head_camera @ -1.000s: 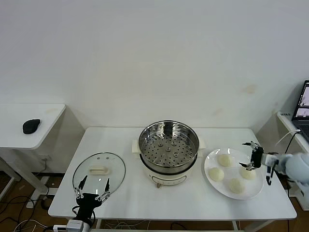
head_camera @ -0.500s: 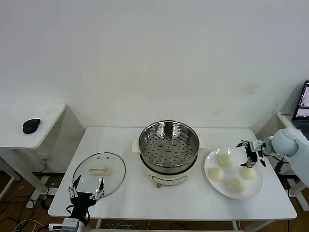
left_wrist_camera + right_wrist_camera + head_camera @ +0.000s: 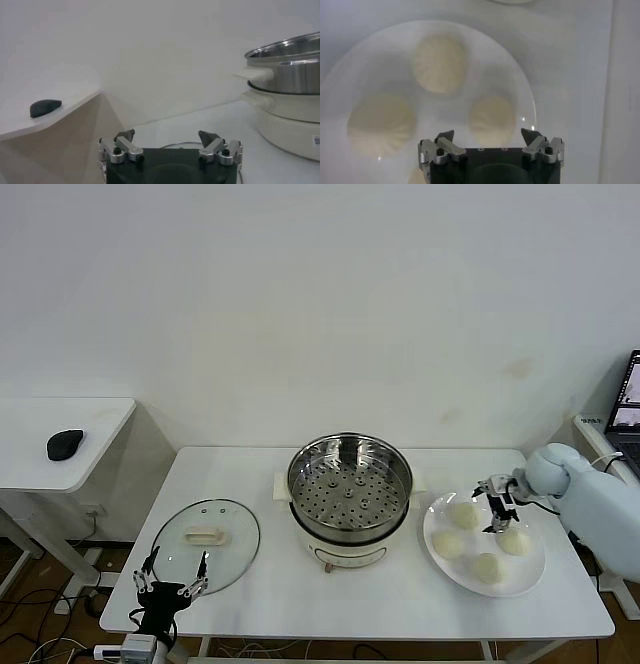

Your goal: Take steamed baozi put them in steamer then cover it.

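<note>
Head view: high, looking forward and down; takes in the whole desk (image 3: 300, 604), steamer (image 3: 349, 484) at centre, wall behind, far off.

Left wrist view: low at the desk's near left edge, facing level across it; steamer (image 3: 287, 75) seen side-on, side table's mouse (image 3: 45, 107) too. Both shared with head view.

Right wrist view: close above the plate (image 3: 350, 70), facing straight down on baozi (image 3: 440, 62). Plate (image 3: 530, 569) and baozi (image 3: 464, 515) shared with head view.
</note>
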Robot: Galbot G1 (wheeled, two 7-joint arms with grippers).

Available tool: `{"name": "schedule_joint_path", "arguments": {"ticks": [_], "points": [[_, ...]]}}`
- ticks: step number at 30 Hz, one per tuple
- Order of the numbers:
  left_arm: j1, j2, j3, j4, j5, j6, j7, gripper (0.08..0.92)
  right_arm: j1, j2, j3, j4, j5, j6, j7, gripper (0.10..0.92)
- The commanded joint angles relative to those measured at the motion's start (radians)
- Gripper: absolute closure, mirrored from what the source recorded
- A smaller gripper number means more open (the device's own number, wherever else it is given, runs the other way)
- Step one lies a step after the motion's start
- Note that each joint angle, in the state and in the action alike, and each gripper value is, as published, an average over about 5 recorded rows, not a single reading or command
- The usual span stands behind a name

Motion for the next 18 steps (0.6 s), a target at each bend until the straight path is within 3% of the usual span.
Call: {"name": "schedule_joint_path", "arguments": {"ticks": [1,10,18], "points": [[0.0,0.0,-0.002,0.004,0.0,0.0,0.0,0.177,0.037,0.057,-0.044,-0.066,-0.011,0.005,-0.002,0.203],[-0.002,-0.002,-0.001,0.006,0.001,0.0,0.0,0.177,0.028,0.077,-0.031,-0.102,-0.042,0.007,0.001,0.234],[-0.001,-0.005,0.0,0.003,0.004,-0.001,0.0,0.177,0.021,0.089,-0.017,-0.125,-0.056,0.007,0.004,0.35]]}}
